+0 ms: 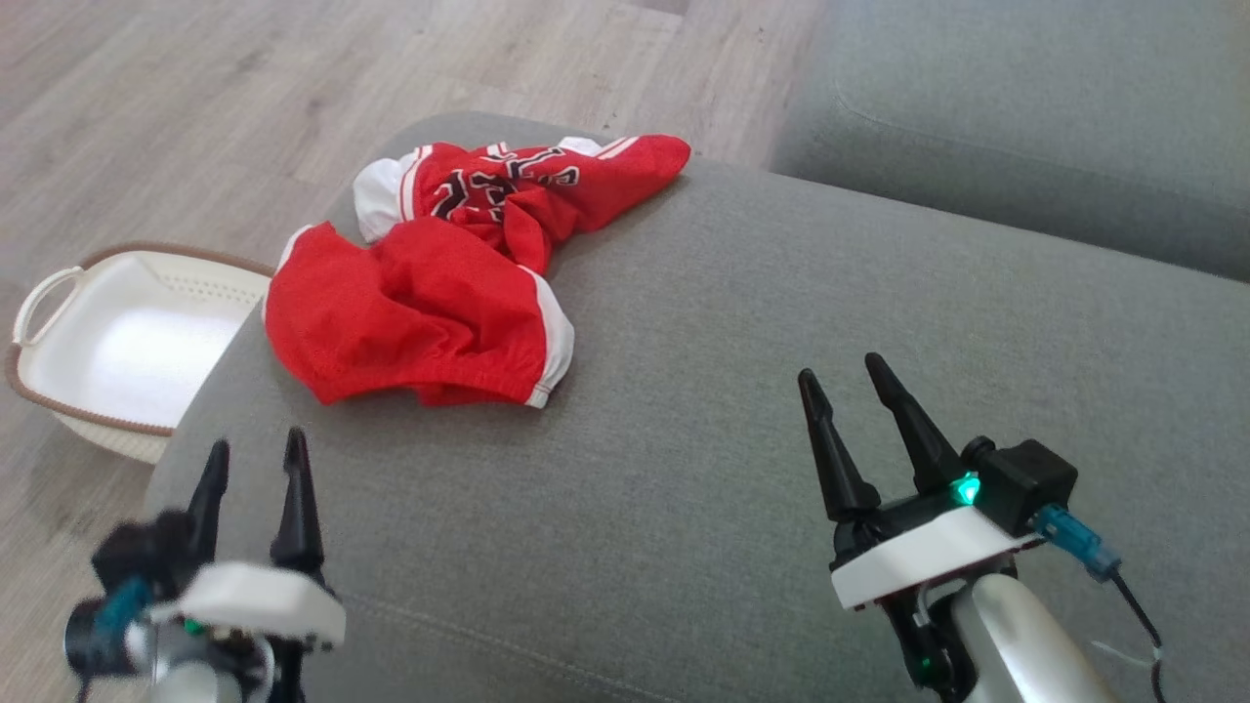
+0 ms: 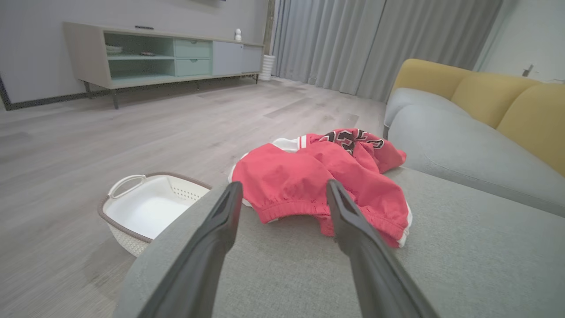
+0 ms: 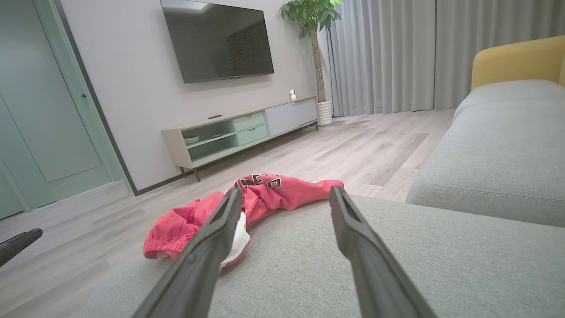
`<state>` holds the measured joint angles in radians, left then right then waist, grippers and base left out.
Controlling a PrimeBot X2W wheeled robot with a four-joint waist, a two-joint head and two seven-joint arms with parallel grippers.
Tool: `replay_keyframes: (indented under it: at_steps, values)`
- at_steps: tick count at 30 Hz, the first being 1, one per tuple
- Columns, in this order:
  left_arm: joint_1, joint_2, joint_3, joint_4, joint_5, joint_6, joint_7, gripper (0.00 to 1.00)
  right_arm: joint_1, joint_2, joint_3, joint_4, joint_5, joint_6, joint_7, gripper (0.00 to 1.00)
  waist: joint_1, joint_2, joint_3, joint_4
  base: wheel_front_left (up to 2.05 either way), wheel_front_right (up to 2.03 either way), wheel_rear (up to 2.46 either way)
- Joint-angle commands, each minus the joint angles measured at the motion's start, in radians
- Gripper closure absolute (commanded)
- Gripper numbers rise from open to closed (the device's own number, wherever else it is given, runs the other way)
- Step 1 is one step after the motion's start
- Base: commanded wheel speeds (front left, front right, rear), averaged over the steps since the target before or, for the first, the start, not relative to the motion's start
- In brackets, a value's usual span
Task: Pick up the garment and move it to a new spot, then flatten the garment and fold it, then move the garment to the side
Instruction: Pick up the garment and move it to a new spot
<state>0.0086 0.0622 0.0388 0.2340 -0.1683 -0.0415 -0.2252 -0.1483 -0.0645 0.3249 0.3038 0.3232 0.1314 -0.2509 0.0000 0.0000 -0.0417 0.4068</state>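
A crumpled red garment (image 1: 439,283) with white side panels and black lettering lies bunched at the far left corner of the grey sofa cushion (image 1: 742,371). My left gripper (image 1: 252,454) hovers open near the cushion's front left, short of the garment (image 2: 309,181), with nothing between its fingers. My right gripper (image 1: 838,379) stands open over the cushion's middle right, well to the right of the garment (image 3: 247,203), and holds nothing.
A white plastic basket (image 1: 127,342) with a brown rim sits on the wood floor (image 1: 195,98) just left of the cushion, its inside bare. Another grey seat cushion (image 1: 1025,107) lies at the far right. A low TV cabinet (image 3: 247,128) stands across the room.
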Motion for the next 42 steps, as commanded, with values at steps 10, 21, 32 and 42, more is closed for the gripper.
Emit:
replay_keyframes:
  at_steps: [10, 21, 32, 42]
  values:
    - [-0.338, 0.139, 0.078, -0.003, -0.148, -0.049, 0.407, 0.0, -0.062, -0.014, 0.031, -0.056, 0.005, -0.001, -0.011, 0.0, 0.0, 0.0, 0.084, -0.095, 0.0, 0.0, 0.0]
    - [-0.588, 0.263, 0.12, 0.369, -0.259, -0.056, 0.714, 0.0, -0.135, -0.034, 0.042, -0.073, 0.006, -0.001, -0.011, 0.0, 0.0, 0.0, 0.221, -0.246, 0.0, 0.0, 0.0]
    - [-0.633, 0.297, 0.089, 0.659, -0.311, -0.08, 0.827, 0.0, -0.172, -0.029, 0.043, -0.071, 0.015, -0.001, -0.011, 0.0, 0.0, 0.0, 0.273, -0.316, 0.0, 0.0, 0.0]
    - [-0.657, 0.316, 0.024, 0.715, -0.339, -0.088, 0.762, 1.0, -0.171, -0.031, 0.037, -0.048, 0.026, -0.001, -0.011, 0.0, 0.0, 0.0, 0.235, -0.314, 0.0, 0.0, 0.0]
